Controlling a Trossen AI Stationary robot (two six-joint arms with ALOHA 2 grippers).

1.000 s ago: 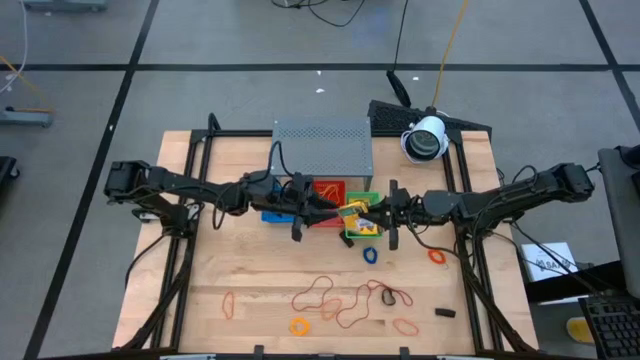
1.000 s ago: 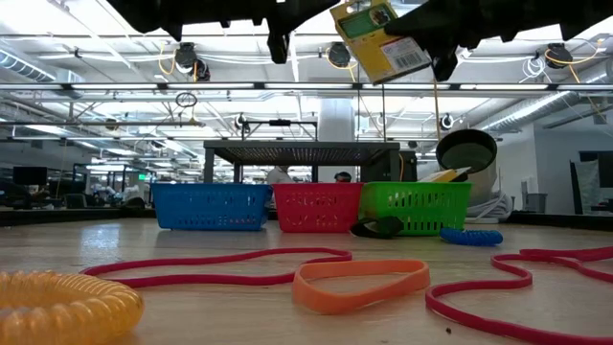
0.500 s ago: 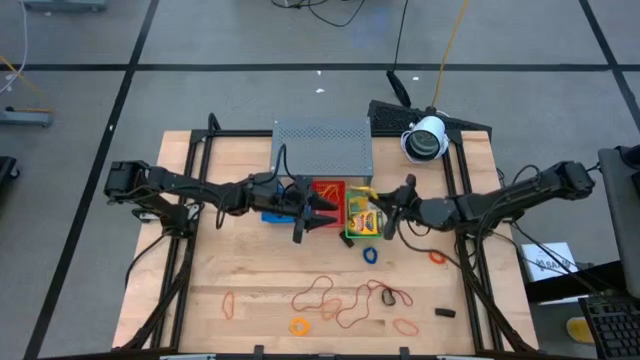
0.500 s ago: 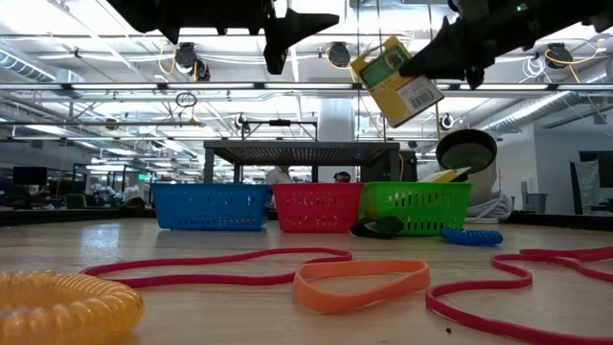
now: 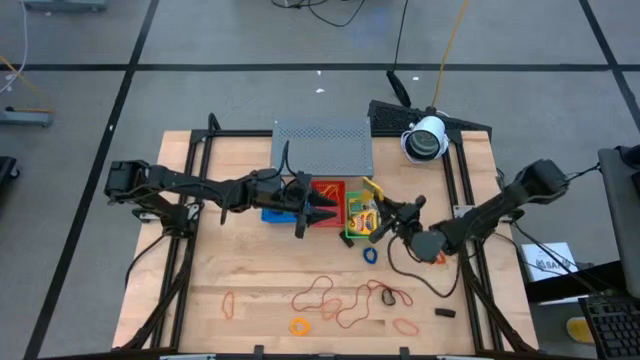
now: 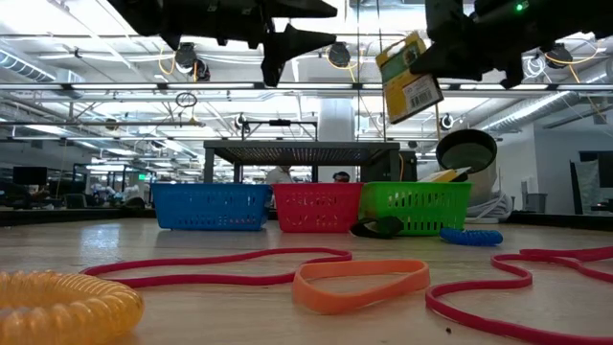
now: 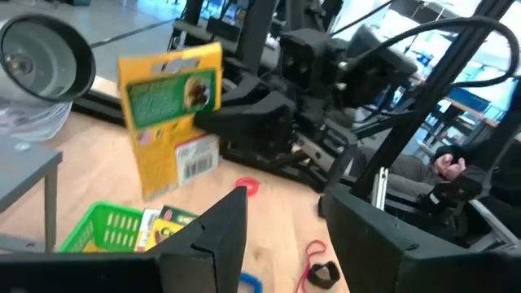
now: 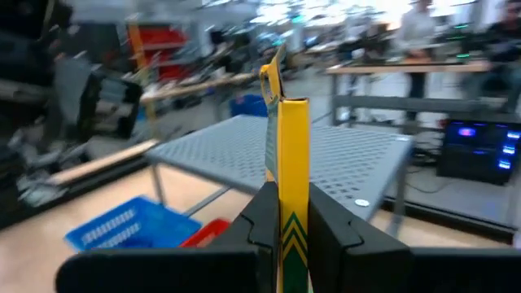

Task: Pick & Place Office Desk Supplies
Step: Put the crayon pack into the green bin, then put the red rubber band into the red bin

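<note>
My right gripper (image 5: pixel 385 222) is shut on a yellow-and-green packet (image 6: pixel 410 79), which hangs in the air above the green tray (image 6: pixel 417 206). The left wrist view shows the packet's (image 7: pixel 171 114) green front face and barcode. The green tray holds more packets, one leaning on its rim (image 6: pixel 445 175). My left gripper (image 5: pixel 318 205) hovers open over the red tray (image 6: pixel 316 208), its fingers (image 7: pixel 212 236) pointing at the packet with nothing between them. A blue tray (image 6: pixel 211 206) stands to the left of the red one. My right gripper pinches the packet's two broad faces between its fingers, at one side edge (image 7: pixel 207 122) about halfway up. The fingers (image 8: pixel 260 220) come level from the table's right side. The packet (image 8: pixel 293 187) stands upright on edge, slightly tilted, lifted clear of the tray.
A grey perforated shelf (image 5: pixel 322 148) stands behind the trays, with a white round container (image 5: pixel 425 140) at the back right. Red and orange rubber bands (image 5: pixel 340 300), a yellow ring (image 6: pixel 57 307), a blue ring (image 5: pixel 370 255) and a black piece (image 5: pixel 444 313) lie on the near half.
My right gripper has swung back toward the table's right edge, sunk a little and turned about, carrying the packet away from my left gripper. The packet has turned from lying slanted to standing nearly upright on edge.
</note>
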